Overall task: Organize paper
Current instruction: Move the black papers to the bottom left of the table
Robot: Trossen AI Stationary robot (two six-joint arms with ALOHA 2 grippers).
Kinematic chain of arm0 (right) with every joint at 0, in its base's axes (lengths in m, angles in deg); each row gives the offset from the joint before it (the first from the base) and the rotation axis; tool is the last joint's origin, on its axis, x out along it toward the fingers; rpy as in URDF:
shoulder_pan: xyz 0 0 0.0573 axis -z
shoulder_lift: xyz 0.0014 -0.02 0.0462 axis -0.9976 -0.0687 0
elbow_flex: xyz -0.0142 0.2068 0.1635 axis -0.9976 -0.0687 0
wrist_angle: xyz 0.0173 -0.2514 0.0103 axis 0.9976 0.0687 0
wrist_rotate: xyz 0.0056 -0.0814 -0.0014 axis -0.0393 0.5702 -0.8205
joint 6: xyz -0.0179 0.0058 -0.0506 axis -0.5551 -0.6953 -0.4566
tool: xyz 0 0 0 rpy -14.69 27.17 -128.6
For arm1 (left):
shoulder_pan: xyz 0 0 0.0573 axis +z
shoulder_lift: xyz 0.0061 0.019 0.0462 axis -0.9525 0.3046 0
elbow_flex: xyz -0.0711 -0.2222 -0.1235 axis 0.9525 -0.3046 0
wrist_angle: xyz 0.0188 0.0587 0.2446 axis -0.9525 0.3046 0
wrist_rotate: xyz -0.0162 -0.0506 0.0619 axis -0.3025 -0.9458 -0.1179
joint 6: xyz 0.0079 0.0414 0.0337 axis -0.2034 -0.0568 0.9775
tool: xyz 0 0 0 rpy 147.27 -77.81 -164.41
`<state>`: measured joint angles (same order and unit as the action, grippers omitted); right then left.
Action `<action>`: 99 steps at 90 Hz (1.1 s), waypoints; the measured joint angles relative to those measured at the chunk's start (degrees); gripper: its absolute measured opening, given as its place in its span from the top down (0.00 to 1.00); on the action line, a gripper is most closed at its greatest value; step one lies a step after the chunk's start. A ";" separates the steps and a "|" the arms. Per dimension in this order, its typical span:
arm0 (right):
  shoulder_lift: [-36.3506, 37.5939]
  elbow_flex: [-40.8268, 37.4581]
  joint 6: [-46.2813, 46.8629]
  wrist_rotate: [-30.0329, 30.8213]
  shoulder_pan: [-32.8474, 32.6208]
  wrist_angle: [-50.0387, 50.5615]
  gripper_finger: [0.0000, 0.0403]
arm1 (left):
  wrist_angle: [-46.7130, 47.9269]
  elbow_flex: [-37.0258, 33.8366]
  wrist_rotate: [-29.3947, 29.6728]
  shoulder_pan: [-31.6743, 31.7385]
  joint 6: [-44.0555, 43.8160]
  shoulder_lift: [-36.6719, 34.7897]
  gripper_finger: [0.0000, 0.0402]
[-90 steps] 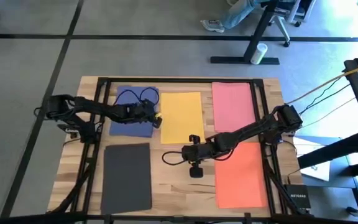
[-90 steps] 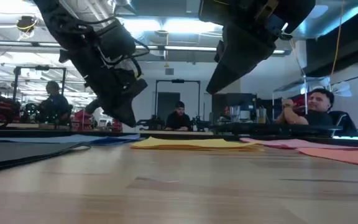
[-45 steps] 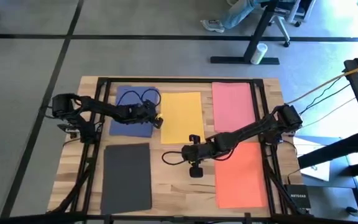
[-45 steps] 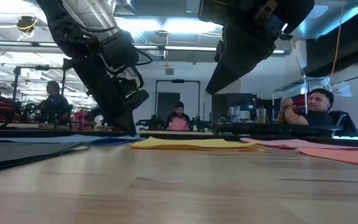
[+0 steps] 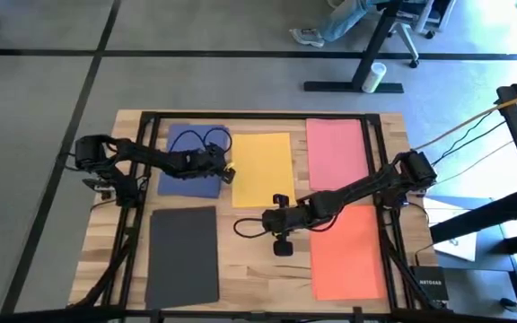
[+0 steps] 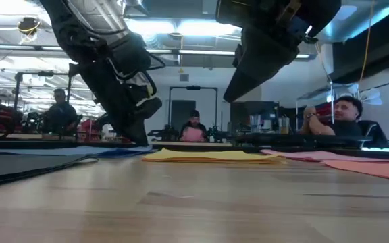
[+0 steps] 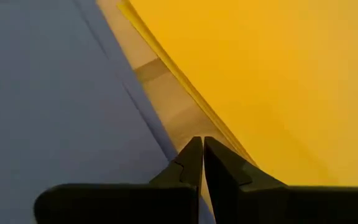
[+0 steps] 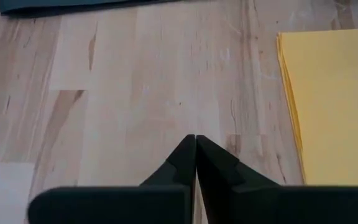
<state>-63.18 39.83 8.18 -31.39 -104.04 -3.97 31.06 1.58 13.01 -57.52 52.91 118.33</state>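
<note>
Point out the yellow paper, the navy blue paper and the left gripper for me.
yellow paper (image 5: 262, 169), high view, middle of the sheet.
navy blue paper (image 5: 183, 180), high view, bare near part.
left gripper (image 7: 201, 149), left wrist view, between its fingertips.

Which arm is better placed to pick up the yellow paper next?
Left, probably: the left gripper, jaws shut, sits at the yellow paper edge. The right gripper is over bare wood.

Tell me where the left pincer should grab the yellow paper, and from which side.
Probably the yellow paper is best taken at its long edge facing the blue paper, where the shut left pincer is poised. It lies flat on the table, so there is nothing to pinch from above; the wrist view shows that edge as a slightly raised stack, so one finger could slide under it from the bare wood strip.
</note>
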 joint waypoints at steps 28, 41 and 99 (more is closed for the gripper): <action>0.00 0.00 0.00 0.01 0.00 -0.04 1.00 | 0.80 4.69 1.59 0.38 3.51 0.92 1.00; 0.00 0.00 0.22 0.01 0.00 -0.09 1.00 | 1.88 8.02 3.93 2.45 7.56 4.99 1.00; 0.00 0.00 1.31 0.01 0.00 0.02 1.00 | 2.50 10.95 4.72 8.22 12.47 13.43 1.00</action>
<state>-63.18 39.83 9.49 -31.38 -104.04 -3.95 33.56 12.53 17.73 -49.30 65.38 131.75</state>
